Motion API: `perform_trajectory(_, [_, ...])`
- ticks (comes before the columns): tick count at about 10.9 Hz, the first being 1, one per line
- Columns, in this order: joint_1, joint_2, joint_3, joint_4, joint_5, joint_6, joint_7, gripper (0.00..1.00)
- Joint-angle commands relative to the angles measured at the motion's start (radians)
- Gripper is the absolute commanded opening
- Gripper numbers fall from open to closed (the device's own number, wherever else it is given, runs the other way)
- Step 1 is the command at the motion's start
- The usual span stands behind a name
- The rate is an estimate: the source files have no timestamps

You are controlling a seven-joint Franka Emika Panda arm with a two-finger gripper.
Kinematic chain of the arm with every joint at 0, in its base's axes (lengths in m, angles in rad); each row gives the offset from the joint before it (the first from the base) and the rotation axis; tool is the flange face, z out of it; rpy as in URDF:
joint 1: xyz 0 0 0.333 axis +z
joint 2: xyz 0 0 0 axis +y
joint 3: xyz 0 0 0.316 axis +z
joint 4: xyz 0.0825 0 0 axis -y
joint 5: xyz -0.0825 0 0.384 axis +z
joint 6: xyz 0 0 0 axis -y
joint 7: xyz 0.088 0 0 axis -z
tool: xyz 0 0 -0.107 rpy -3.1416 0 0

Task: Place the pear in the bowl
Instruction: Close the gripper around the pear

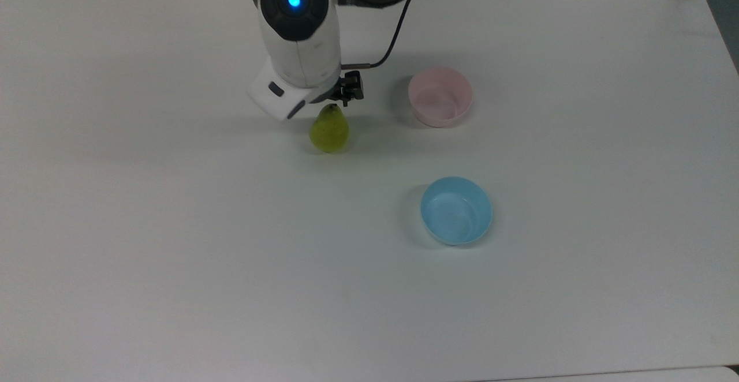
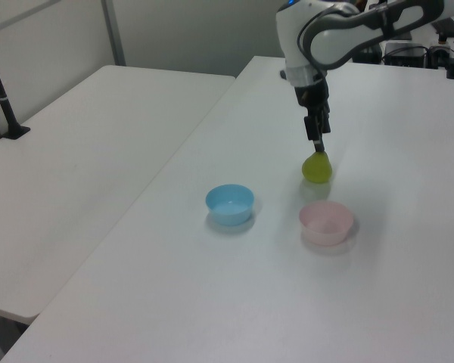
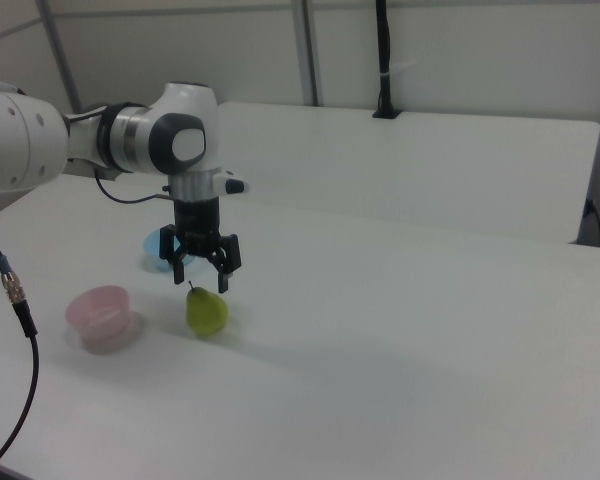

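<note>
Nearest the camera in the top view, the blue bowl (image 1: 456, 210) sits on the white table (image 1: 173, 255), apart from everything else. Beyond it, toward the top view's left, the pear (image 1: 329, 131) stands upright on the table, stem up, untouched. The pink bowl (image 1: 440, 96) stands well apart from the pear, toward the top view's right, with nothing in it.

Directly above the pear hangs the gripper (image 3: 202, 281). Its fingers are spread, one tip on each side of the stem in the right view, both just above the narrow top of the fruit and not touching it. The left view shows the gripper (image 2: 318, 142) pointing down at a slight slant with its tip just over the stem. Farther back, the white arm (image 1: 297, 30) reaches in from the far edge of the table, a black cable (image 1: 392, 36) looping beside it.
</note>
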Motion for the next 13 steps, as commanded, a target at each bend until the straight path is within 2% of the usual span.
perform_trajectory(1, [0.033,0.025,-0.01,-0.024,-0.021,0.03,-0.008,1.0])
perform_trajectory(3, [0.034,0.052,-0.01,-0.024,-0.028,0.033,-0.008,1.0])
perform_trajectory(6, [0.053,0.085,-0.01,-0.035,-0.09,0.062,0.0,1.0])
perform_trajectory(8, [0.056,0.088,-0.01,-0.038,-0.109,0.062,0.002,0.66])
perform_trajectory(10, [0.056,0.088,-0.01,-0.038,-0.109,0.073,0.031,0.39])
perform_trajectory(11, [0.054,0.083,-0.01,-0.037,-0.109,0.074,0.032,0.3])
perform_trajectory(13, [0.051,0.03,-0.012,-0.034,-0.107,0.059,0.031,0.3])
